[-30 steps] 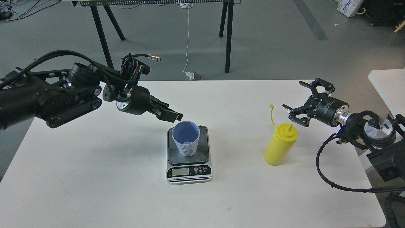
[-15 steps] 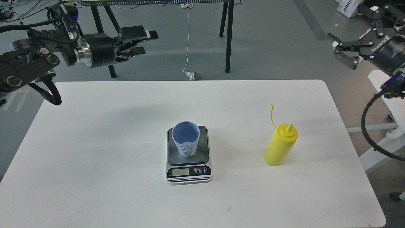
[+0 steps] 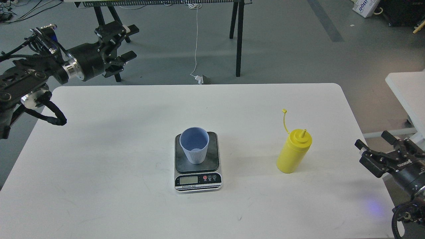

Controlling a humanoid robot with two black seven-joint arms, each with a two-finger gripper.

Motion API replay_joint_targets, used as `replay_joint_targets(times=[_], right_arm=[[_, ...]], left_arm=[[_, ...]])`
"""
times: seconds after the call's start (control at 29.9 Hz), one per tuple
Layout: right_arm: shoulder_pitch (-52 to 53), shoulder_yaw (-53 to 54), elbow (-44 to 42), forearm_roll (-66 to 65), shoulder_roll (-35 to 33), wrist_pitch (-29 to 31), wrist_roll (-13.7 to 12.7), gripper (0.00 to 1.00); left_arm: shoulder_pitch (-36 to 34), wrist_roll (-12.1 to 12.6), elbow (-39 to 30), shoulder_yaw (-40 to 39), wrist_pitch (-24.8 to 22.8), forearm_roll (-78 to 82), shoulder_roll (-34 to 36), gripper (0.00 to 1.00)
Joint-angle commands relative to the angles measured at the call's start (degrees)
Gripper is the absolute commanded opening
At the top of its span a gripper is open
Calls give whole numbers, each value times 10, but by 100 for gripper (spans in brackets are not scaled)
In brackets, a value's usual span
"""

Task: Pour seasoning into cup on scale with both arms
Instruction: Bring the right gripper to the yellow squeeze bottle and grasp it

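The light-blue cup (image 3: 195,145) stands upright on the dark plate of the scale (image 3: 198,181) at the table's middle. The yellow seasoning bottle (image 3: 294,152) stands upright to the right, its cap hanging open on a thin tether (image 3: 284,120). My left gripper (image 3: 124,43) is open and empty, held high beyond the table's far left corner, far from the cup. My right gripper (image 3: 373,149) is open and empty at the table's right edge, to the right of the bottle and apart from it.
The white table (image 3: 132,199) fills most of the view. Black trestle legs (image 3: 239,36) and a white cable (image 3: 196,39) stand on the grey floor behind it. Another white table (image 3: 406,89) is at the right edge.
My left gripper has drawn back to the left and turned. My right gripper has dropped from high at the upper right down to the table's right edge. Cup, scale and bottle have not moved.
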Motion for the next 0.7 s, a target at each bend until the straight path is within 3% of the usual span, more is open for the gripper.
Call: replay_joint_targets(times=[0.0, 0.27, 0.67], right_arm=[[-2, -2, -14, -48, 53, 0, 0, 96], [7, -2, -79, -144, 157, 0, 0, 97], [53, -3, -111, -191, 187, 0, 0, 97]], left_arm=[[2, 0, 0, -1, 0, 1, 2, 95], [2, 0, 0, -3, 0, 1, 5, 95], [4, 0, 0, -3, 0, 1, 7, 95]])
